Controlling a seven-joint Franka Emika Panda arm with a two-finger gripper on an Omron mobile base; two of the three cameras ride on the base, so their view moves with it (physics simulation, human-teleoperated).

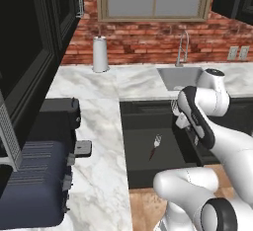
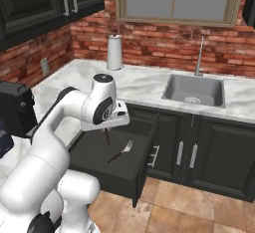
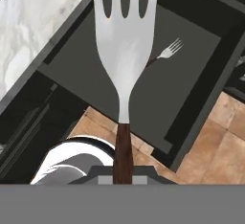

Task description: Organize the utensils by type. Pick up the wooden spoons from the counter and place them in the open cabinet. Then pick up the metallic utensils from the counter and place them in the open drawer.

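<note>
1. Step in hand: I judge this to be the last part of the task, the delivery of the second metal utensil. My gripper (image 2: 106, 133) hangs over the open drawer (image 1: 136, 148), closed tight on the dark handle of a fork (image 3: 123, 50), whose silver prongs point away from my hand.

2. Position of the held fork: in the hand view it reaches across the drawer's flat floor, overlapping the walls at both ends. From the right base view it hangs above the rear part of the drawer, near the counter (image 2: 139, 85) edge.

3. Drawer contents: one fork (image 2: 121, 151) already lies flat on the dark-grey bottom, roughly mid-drawer, apart from my gripper. I see nothing else inside.

4. Other containers: the steel sink (image 2: 195, 89) looks empty. The upper cabinet's interior is too dark to inspect, so I cannot confirm the wooden spoons.

5. Next move, as I judge it: lower toward the floor, release, and retract straight up. Risk: a high drop could bounce the fork onto its neighbour or the rim.
</note>
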